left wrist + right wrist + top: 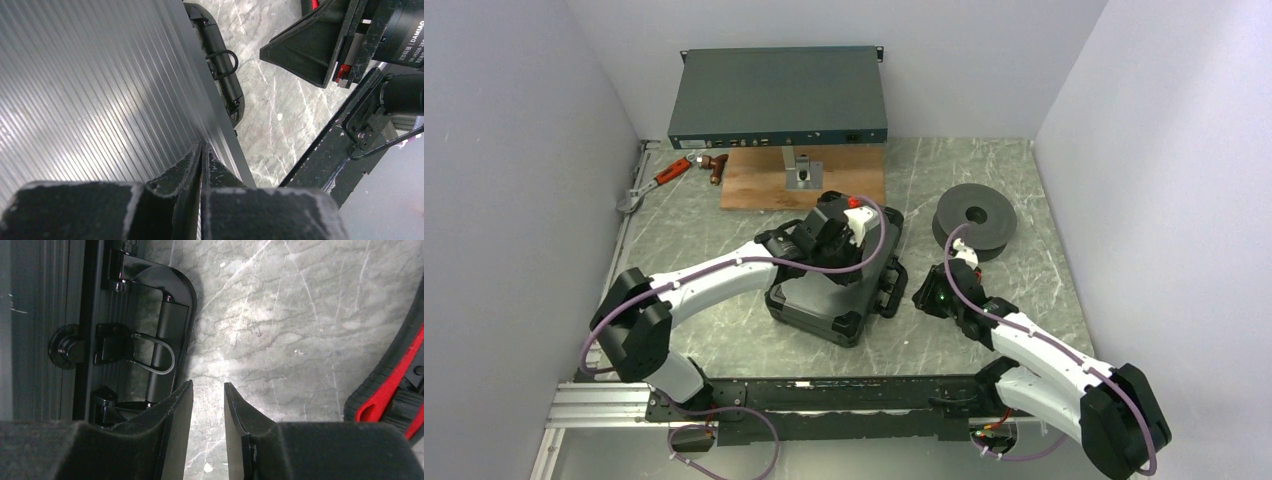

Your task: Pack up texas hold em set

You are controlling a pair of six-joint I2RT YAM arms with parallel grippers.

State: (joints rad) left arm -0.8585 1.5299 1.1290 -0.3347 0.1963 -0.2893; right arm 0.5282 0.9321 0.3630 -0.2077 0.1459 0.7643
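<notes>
Top external, black case (809,305) closed, lying flat, contents hidden

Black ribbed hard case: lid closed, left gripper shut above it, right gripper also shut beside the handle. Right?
No. The right gripper is open; the right wrist view shows a gap between its fingers, beside the handle. The black ribbed hard case is closed, left gripper shut above it.
</notes>
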